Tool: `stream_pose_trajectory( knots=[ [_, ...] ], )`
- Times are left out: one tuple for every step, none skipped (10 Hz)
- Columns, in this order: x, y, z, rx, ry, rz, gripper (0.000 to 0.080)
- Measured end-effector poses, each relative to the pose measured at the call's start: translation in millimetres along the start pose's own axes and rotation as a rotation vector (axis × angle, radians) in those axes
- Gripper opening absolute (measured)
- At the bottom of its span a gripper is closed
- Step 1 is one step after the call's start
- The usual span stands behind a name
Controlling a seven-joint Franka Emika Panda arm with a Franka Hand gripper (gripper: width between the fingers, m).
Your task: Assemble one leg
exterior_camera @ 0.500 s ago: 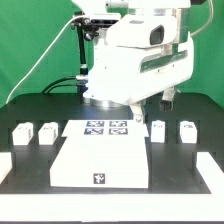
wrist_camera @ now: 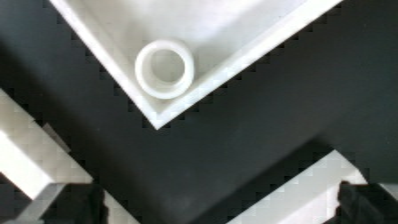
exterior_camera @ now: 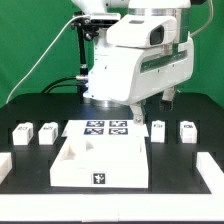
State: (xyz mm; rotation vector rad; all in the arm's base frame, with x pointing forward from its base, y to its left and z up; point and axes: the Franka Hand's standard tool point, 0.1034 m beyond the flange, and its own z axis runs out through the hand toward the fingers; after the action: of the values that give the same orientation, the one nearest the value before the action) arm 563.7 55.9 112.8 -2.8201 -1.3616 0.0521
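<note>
Four small white legs with markers stand in a row on the black table: two at the exterior view's left (exterior_camera: pixel 23 130) (exterior_camera: pixel 46 131) and two at its right (exterior_camera: pixel 158 129) (exterior_camera: pixel 186 130). The large white square panel (exterior_camera: pixel 100 165) lies in front of them. My gripper (wrist_camera: pixel 217 206) is open and empty, its dark fingers (wrist_camera: pixel 71 205) wide apart. It hovers over a corner of the panel (wrist_camera: pixel 231 30) with a round socket (wrist_camera: pixel 166 70). In the exterior view the gripper is in plain view, with both fingers showing.
The marker board (exterior_camera: pixel 105 128) lies flat behind the panel, between the pairs of legs. White rails sit at the table's edges at the exterior view's left (exterior_camera: pixel 5 165) and right (exterior_camera: pixel 214 170). White strips (wrist_camera: pixel 32 150) cross the wrist view.
The arm has not moved. The panel's far left corner now shows a raised step that did not show before. The legs have not moved.
</note>
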Motion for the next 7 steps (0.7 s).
stream_pose_trajectory(
  knots=[
    [0.0, 0.0, 0.0, 0.000, 0.000, 0.000, 0.0650],
    [0.0, 0.0, 0.1, 0.000, 0.000, 0.000, 0.0650],
    [0.1, -1.3, 0.6, -0.003, 0.002, -0.003, 0.0650],
    [-7.2, -14.7, 7.4, -0.008, 0.009, -0.039, 0.0650],
    [-25.4, -32.8, 16.1, -0.001, 0.000, -0.107, 0.0650],
    [-43.9, -45.7, 24.0, 0.001, -0.003, -0.188, 0.0650],
    [-62.1, -53.3, 32.6, 0.011, -0.010, -0.278, 0.0650]
  ],
)
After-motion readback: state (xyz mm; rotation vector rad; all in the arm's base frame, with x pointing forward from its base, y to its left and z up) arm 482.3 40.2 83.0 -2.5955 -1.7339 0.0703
